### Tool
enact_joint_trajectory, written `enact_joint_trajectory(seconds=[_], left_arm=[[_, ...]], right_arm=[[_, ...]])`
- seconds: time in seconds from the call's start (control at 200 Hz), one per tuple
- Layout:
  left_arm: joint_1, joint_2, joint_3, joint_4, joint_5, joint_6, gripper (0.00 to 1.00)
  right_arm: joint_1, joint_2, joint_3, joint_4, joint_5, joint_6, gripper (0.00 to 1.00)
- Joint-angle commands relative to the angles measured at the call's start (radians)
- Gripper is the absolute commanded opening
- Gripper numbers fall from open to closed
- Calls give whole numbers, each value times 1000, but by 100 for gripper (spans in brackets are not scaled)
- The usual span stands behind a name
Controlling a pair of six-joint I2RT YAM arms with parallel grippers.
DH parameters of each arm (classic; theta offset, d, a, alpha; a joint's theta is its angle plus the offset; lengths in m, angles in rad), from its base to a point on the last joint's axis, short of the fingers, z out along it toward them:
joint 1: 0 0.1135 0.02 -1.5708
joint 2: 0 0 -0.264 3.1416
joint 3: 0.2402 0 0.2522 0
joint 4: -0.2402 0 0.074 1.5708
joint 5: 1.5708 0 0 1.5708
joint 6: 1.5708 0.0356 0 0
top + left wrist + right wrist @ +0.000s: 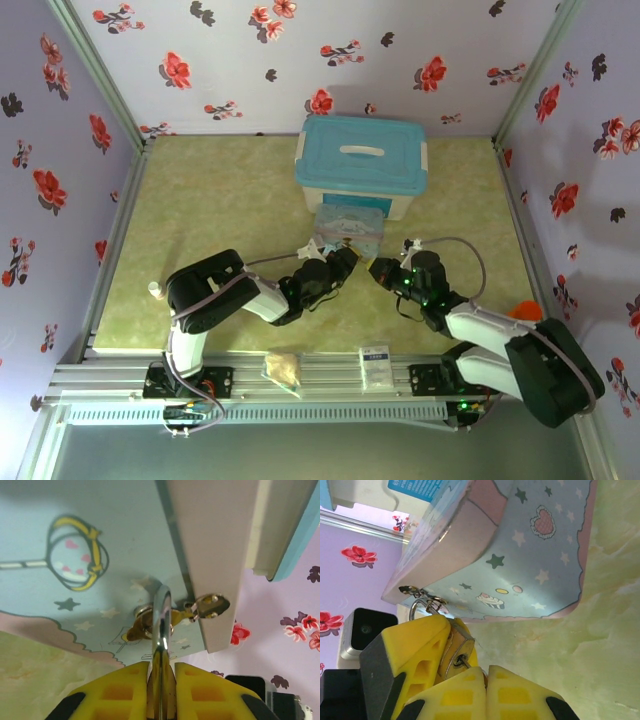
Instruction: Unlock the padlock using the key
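Clamping the padlock (pixel 454 639) by its brass body, the left end effector (pixel 161 674) has its fingers closed to a narrow slot that the lock fills. Judging from the task, this grip is there to steady the lock against the twist of the key. Ahead of those fingers the silvery shackle (pixel 161 605) rises and hooks through the small hasp (pixel 212 605) on the cartoon tin (pixel 540 555), so the lock is tethered to the tin, which lies on the tabletop (pixel 605 645). The right end effector (pixel 486 673) faces the lock from the opposite side, its fingers pressed together with no gap showing. The key (pixel 460 661) sits right at their tips, apparently pinched there, though the contact itself is hard to make out. The padlock's long axis runs from the shackle at the hasp back toward the right fingertips, with the keyhole end facing them. The key lies along nearly the same line, its blade pointing away from those tips into the base of the lock.
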Motion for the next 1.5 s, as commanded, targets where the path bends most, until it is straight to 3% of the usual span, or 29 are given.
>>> enact_joint_trajectory(seconds=[0.0,0.115,0.27,0.415,0.605,0.685,0.805,1.07,1.18,1.26,1.39,1.495], left_arm=[[-84,-81,90,192,314,20,0],[-81,-111,89,191,319,52,0],[-81,-112,91,191,333,52,0],[-74,-106,85,182,338,56,0],[-72,-53,99,184,358,14,0],[-73,-52,110,183,366,18,0],[-73,-47,125,182,376,13,0],[-76,-46,127,187,382,8,0],[-75,-42,110,185,372,-4,0],[-76,-38,85,185,352,-10,0],[-87,-69,17,138,262,20,0],[-87,-63,-24,140,230,9,0]], right_arm=[[-5,105,-8,363,-145,142,0],[-29,222,-30,619,-173,303,0],[-47,341,-10,790,-220,421,0],[-46,323,-3,726,-235,365,0],[-36,179,33,440,-206,243,0],[-2,101,46,353,-149,209,0],[95,-47,86,57,32,131,0],[62,104,28,412,-56,477,0],[58,139,17,453,-73,453,0],[69,67,34,278,-72,330,10],[133,-164,151,-448,122,-12,29],[117,-275,102,-557,159,-53,36]])
